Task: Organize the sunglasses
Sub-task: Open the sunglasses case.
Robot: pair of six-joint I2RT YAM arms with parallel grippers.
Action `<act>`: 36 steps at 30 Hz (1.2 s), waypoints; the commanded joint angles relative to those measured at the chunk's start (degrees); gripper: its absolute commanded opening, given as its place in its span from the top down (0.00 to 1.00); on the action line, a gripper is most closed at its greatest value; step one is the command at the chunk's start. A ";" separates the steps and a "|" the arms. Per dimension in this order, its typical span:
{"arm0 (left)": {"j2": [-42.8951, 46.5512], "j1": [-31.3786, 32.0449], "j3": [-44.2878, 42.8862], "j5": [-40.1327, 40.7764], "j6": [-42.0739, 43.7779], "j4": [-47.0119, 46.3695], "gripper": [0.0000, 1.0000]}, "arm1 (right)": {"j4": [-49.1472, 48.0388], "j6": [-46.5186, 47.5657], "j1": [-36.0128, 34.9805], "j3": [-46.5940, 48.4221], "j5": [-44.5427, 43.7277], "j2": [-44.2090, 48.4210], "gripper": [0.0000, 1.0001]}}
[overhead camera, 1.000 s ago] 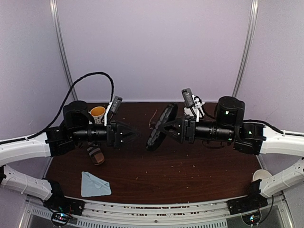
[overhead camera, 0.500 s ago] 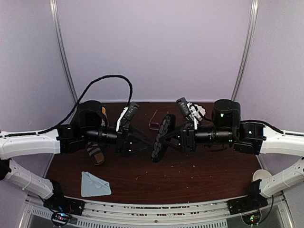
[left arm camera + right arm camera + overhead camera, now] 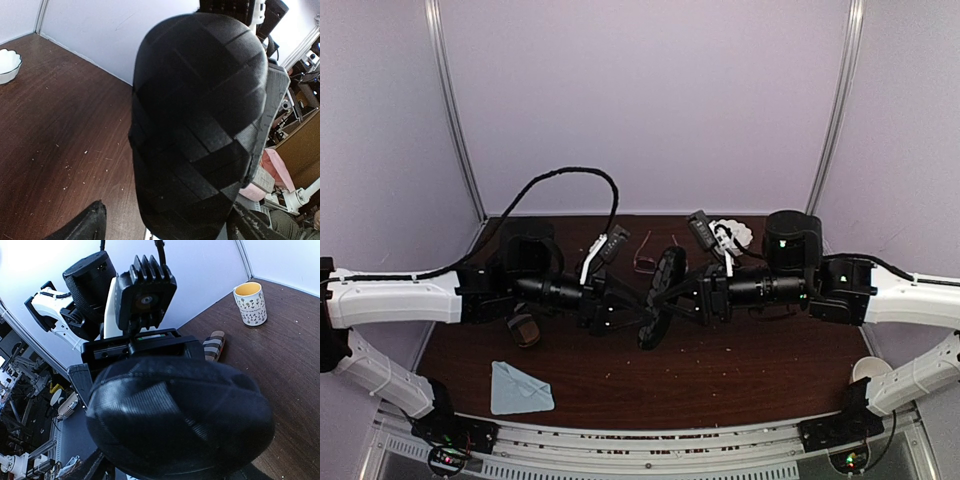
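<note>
case: a black woven oblong case [image 3: 200,125] hangs above the dark wooden desk [image 3: 740,370], mid-scene between the two arms, tilted on end.
right claw: the right claw [image 3: 678,292] pinches the case from the right. its fingers are mostly hidden in its own wrist view, so this is judged from the case staying aloft.
left claw: the left claw [image 3: 632,313] is spread, one finger on each side of the case's lower end, with a gap showing at one finger.
pink pair: the thin pink-framed glasses with clear lenses [image 3: 644,256] lie on the desk just far of the case, in neither claw.
dark pair: the dark-framed sunglasses are not seen in any view. whether they are inside the case, i cannot tell.
other: a tan striped oblong case [image 3: 523,327] lies on the desk under the left arm, well left of the pink pair.
handling: the pink pair looks light, thin and easily bent, with hinged arms that can swing and lenses that can scratch.
hold: best taken gently at the bridge or front rim, not by an arm tip or a lens.
</note>
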State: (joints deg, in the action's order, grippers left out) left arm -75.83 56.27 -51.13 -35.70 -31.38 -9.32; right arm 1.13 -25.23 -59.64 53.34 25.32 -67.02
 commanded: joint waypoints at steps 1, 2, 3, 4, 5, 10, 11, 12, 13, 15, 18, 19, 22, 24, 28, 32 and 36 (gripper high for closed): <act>-0.36 0.24 -1.85 2.52 1.89 -0.69 0.18 | -1.68 -0.02 0.18 2.24 2.41 -0.12 0.56; -0.44 0.24 -1.80 3.62 2.10 -0.08 0.20 | -1.99 -0.19 0.15 2.19 2.96 -0.04 0.57; -0.38 0.24 -1.67 4.67 2.31 0.25 0.21 | -2.13 -0.33 0.20 2.13 3.44 0.01 0.57; -0.23 0.24 -1.24 5.56 2.43 0.17 0.21 | -2.15 -0.40 0.13 2.04 3.76 0.11 0.57; 0.03 0.24 -0.65 6.39 2.41 -0.30 0.23 | -2.14 -0.43 0.12 2.00 4.31 0.20 0.58; 0.44 -0.05 1.66 9.64 1.83 -1.33 0.29 | -1.39 -0.41 0.12 1.30 6.23 0.96 0.59; 0.32 -0.29 1.92 10.21 1.60 -1.23 0.30 | -1.29 -0.42 0.13 1.18 6.80 1.12 0.59; 0.19 -0.54 2.16 10.50 1.14 -1.14 0.31 | -1.28 -0.54 0.11 1.02 7.18 1.29 0.59; 0.10 -1.07 2.69 10.65 0.38 -1.59 0.32 | -1.19 -0.61 0.06 0.89 7.46 1.38 0.58; 0.28 -2.21 4.27 11.15 -1.19 -3.09 0.34 | -1.16 -0.67 0.05 0.59 8.24 1.65 0.58; 0.86 -4.28 6.47 11.91 -2.61 -4.31 0.35 | -1.26 -1.03 0.04 -0.16 9.02 2.43 0.59; 1.06 -4.77 7.01 12.24 -2.83 -4.30 0.36 | -1.47 -1.19 0.04 -0.40 9.23 2.61 0.59; 1.30 -5.85 8.14 12.45 -3.15 -4.18 0.36 | -2.03 -1.69 0.05 -1.03 10.01 2.86 0.60; 1.05 -6.31 8.68 12.64 -3.32 -4.16 0.36 | -2.46 -2.03 -0.02 -1.23 10.39 2.79 0.61; 0.52 -6.93 9.43 13.07 -3.86 -4.41 0.36 | -3.03 -2.69 -0.26 -1.30 11.24 2.30 0.62; 0.38 -7.23 10.08 13.58 -4.15 -4.64 0.36 | -3.19 -3.05 -0.71 -1.23 11.43 2.16 0.62; 0.29 -7.23 10.32 13.67 -3.99 -4.14 0.36 | -2.18 -2.96 -0.83 -1.07 10.63 2.23 0.62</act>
State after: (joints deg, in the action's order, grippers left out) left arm -74.85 50.19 -42.06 -26.92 -34.96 -14.50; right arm 3.20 -28.25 -59.37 51.31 30.59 -67.05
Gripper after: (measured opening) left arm 0.638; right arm 0.640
